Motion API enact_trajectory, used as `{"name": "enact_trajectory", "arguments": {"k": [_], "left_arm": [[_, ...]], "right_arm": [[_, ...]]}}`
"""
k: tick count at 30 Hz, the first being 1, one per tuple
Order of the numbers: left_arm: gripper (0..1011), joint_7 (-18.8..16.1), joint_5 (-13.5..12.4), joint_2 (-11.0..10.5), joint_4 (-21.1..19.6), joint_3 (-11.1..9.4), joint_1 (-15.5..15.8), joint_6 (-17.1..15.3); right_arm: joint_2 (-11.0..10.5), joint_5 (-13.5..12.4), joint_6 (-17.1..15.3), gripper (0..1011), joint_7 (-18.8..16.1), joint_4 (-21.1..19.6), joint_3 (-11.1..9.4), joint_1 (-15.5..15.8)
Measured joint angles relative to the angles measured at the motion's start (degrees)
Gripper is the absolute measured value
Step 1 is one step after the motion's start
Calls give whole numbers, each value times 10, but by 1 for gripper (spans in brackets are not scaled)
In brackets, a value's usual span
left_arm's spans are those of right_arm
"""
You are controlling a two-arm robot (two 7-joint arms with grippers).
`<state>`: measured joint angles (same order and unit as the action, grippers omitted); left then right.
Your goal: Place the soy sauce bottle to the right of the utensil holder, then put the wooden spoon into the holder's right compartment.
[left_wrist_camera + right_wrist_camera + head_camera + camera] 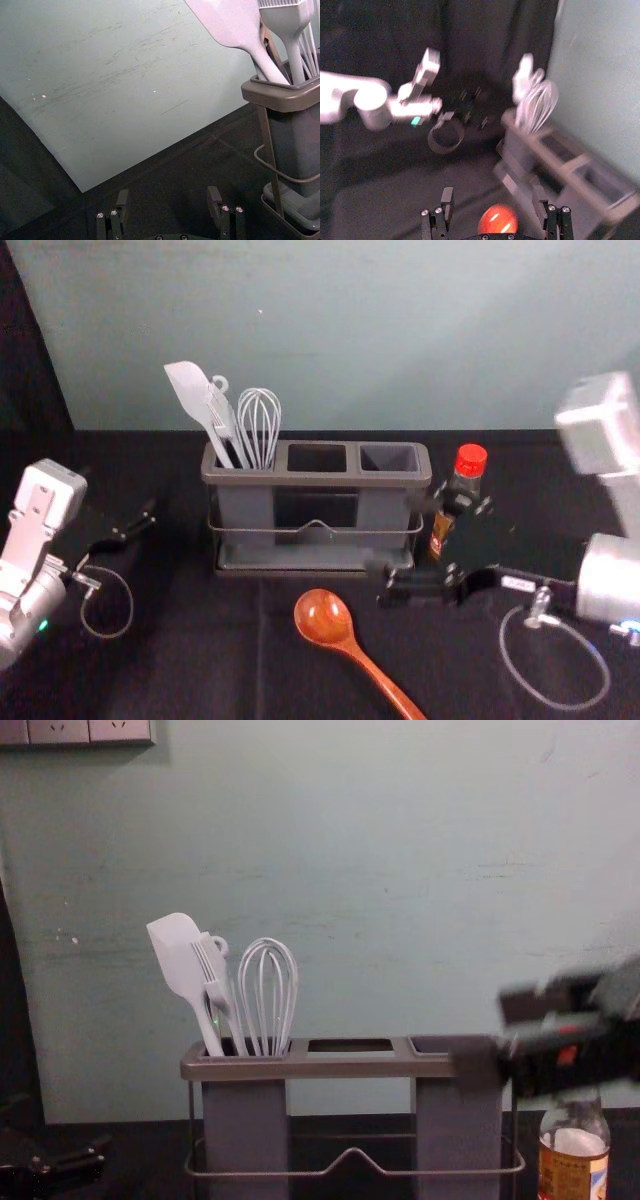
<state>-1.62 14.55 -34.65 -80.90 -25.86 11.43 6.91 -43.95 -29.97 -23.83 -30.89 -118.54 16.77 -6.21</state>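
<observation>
Two fingers apart on right gripper [493, 194], near utensil holder [315, 480]; also apart on left gripper [168, 195], parked at left side. With soy sauce bottle [573, 1170] upright, just to the right of holder, probably time to fetch wooden spoon [325, 618], lying in front. Keep clear of bottle, grip handle [379, 675] firmly, lift, then tilt upright over right compartment [390, 458].

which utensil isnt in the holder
The wooden spoon: it lies in front of the holder, while the spatula, brush and whisk stand in its left compartment.
</observation>
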Motion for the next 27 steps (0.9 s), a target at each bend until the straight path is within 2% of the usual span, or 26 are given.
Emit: {"name": "enact_trajectory", "arguments": {"k": [1, 4, 5, 7, 10, 12, 13, 14, 17, 18, 19, 23, 26, 27], "left_arm": [[1012, 0, 0, 0, 0, 0, 0, 0], [1011, 0, 0, 0, 0, 0, 0, 0], [1012, 0, 0, 0, 0, 0, 0, 0], [1011, 0, 0, 0, 0, 0, 0, 0], [1011, 0, 0, 0, 0, 0, 0, 0], [1011, 0, 0, 0, 0, 0, 0, 0], [1011, 0, 0, 0, 0, 0, 0, 0], [1011, 0, 0, 0, 0, 0, 0, 0], [1011, 0, 0, 0, 0, 0, 0, 0], [1011, 0, 0, 0, 0, 0, 0, 0], [1011, 0, 0, 0, 0, 0, 0, 0], [1011, 0, 0, 0, 0, 0, 0, 0], [1011, 0, 0, 0, 0, 0, 0, 0], [1011, 0, 0, 0, 0, 0, 0, 0]], "right_arm": [[0, -9, -50, 1003, 0, -2, 18, -19], [9, -25, -116, 1003, 4, 4, 41, -41], [18, -31, -154, 1003, 9, 10, 57, -55], [25, -32, -185, 1003, 14, 19, 75, -69], [35, -21, -237, 1003, 24, 42, 116, -103], [37, -13, -252, 1003, 27, 49, 132, -117], [37, -5, -263, 1003, 29, 55, 147, -128], [37, -5, -263, 1002, 29, 55, 147, -128], [39, 16, -284, 1002, 36, 67, 181, -154], [39, 16, -284, 1002, 36, 67, 181, -154], [41, 24, -290, 1003, 38, 71, 192, -160], [49, 42, -298, 1003, 37, 90, 212, -176], [53, 46, -299, 1003, 37, 96, 217, -179], [59, 54, -301, 1003, 33, 110, 224, -187]]}}
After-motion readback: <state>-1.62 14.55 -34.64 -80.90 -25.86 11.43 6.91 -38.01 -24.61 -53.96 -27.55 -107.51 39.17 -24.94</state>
